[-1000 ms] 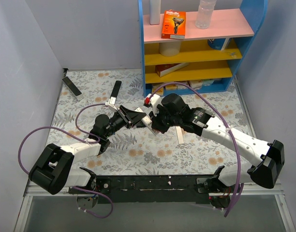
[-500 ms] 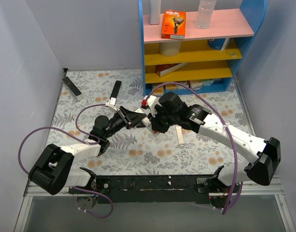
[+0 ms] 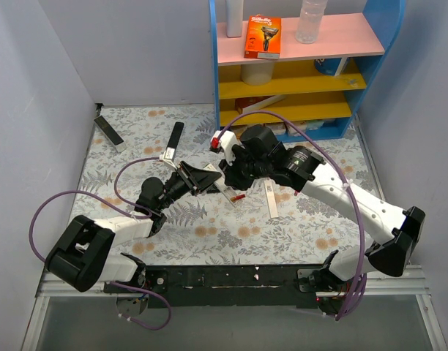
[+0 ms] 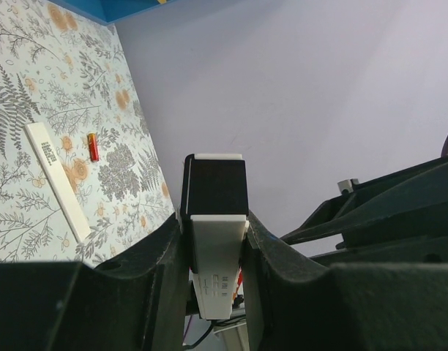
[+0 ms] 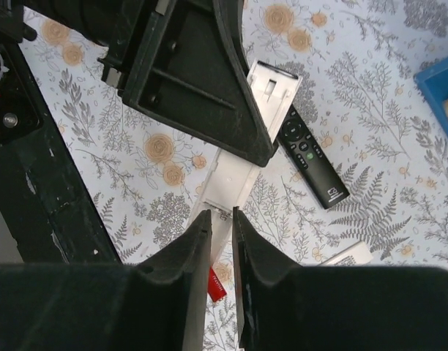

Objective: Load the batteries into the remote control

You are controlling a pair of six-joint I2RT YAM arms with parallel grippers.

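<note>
Right gripper (image 5: 217,213) had drawn back, fingers narrowly apart and empty; battery (image 5: 217,282) lay just nearside of it; left gripper (image 4: 217,227) clamped remote (image 4: 218,252).

A blue shelf unit (image 3: 214,73) fills the upper right of the top view, with a pink top board and yellow boards below. On the pink board stand an orange razor box (image 3: 263,36), a clear bottle (image 3: 310,20) and a white tube (image 3: 234,18). On the floral table (image 3: 136,124), upper left, lie a black remote (image 3: 176,136) near the shelf unit and, well apart from it, a dark remote (image 3: 108,132) by the left wall.
</note>
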